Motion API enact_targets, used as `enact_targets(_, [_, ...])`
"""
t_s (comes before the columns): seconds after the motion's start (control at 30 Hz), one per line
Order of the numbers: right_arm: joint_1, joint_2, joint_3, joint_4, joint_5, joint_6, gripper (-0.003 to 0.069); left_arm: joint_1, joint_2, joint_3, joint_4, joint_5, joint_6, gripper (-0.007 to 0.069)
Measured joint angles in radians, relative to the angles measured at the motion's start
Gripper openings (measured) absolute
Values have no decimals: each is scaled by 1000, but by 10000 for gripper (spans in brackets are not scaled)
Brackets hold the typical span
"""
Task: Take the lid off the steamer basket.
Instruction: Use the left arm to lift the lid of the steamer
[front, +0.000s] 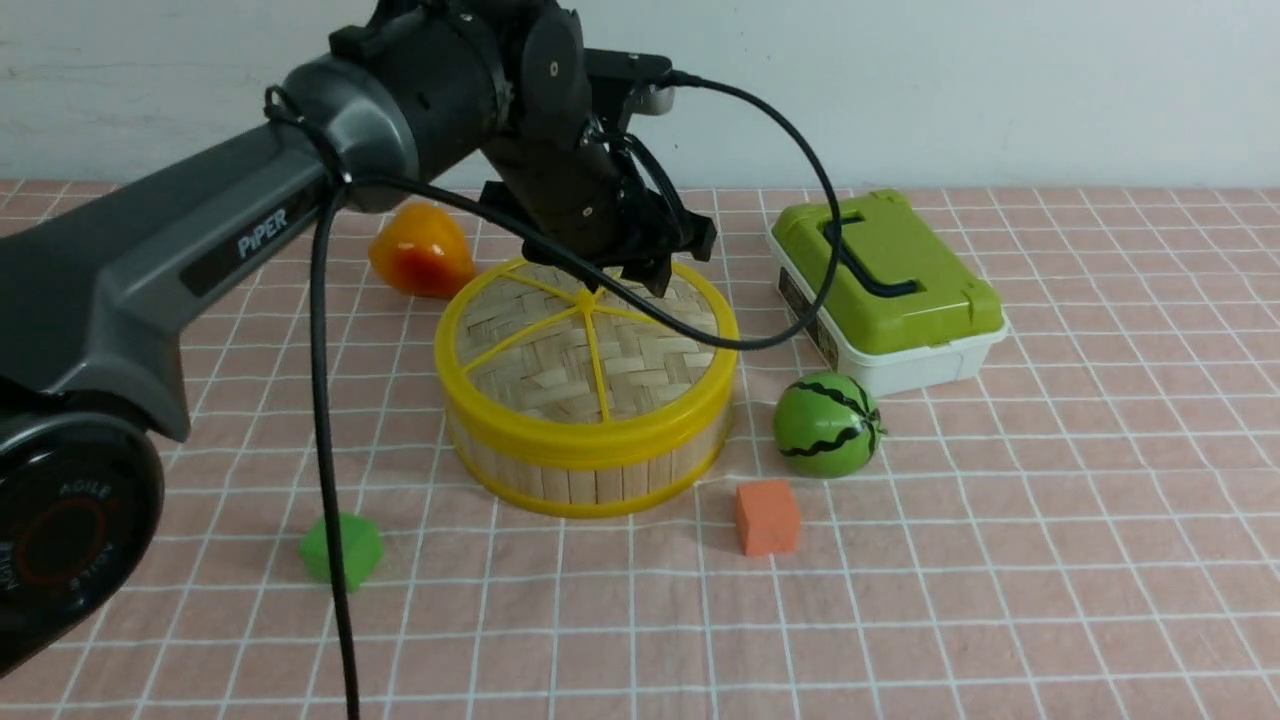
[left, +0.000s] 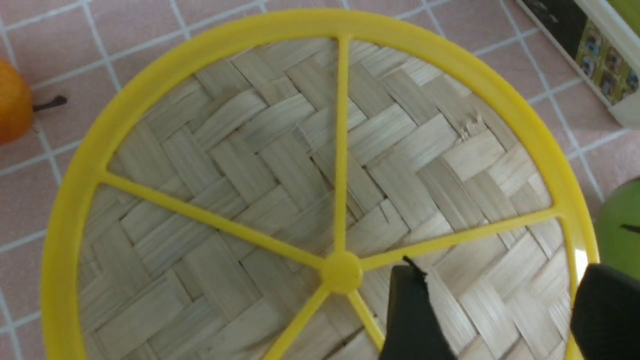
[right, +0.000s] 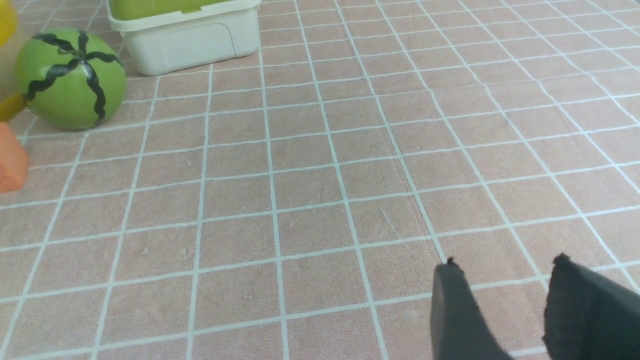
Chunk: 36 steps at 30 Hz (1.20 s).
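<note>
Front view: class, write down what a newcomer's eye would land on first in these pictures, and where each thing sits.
The big dark left arm sweeps in from the left, its open left gripper poised over the far side of the lid. That yellow-spoked woven lid sits on the steamer basket mid-table. To the right, a white box with a green top stands behind a striped green ball.

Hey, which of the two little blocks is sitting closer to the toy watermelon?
The orange block, just in front of the watermelon. The green block lies across the steamer basket, on the robot's left.
</note>
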Motion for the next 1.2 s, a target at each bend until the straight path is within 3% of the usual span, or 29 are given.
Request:
enact_targets(0.57, [0, 0, 0, 0, 0, 0, 242, 3, 63, -6, 140, 15, -25, 335])
enact_targets(0.73, [0, 0, 0, 0, 0, 0, 242, 3, 72, -6, 154, 15, -74, 238])
enact_targets(0.83, [0, 0, 0, 0, 0, 0, 242, 3, 72, -6, 157, 11, -112, 116])
enact_targets(0.87, [0, 0, 0, 0, 0, 0, 242, 3, 72, -6, 158, 11, -113, 106])
enact_targets(1.2, [0, 0, 0, 0, 0, 0, 242, 3, -22, 2, 155, 47, -126, 103])
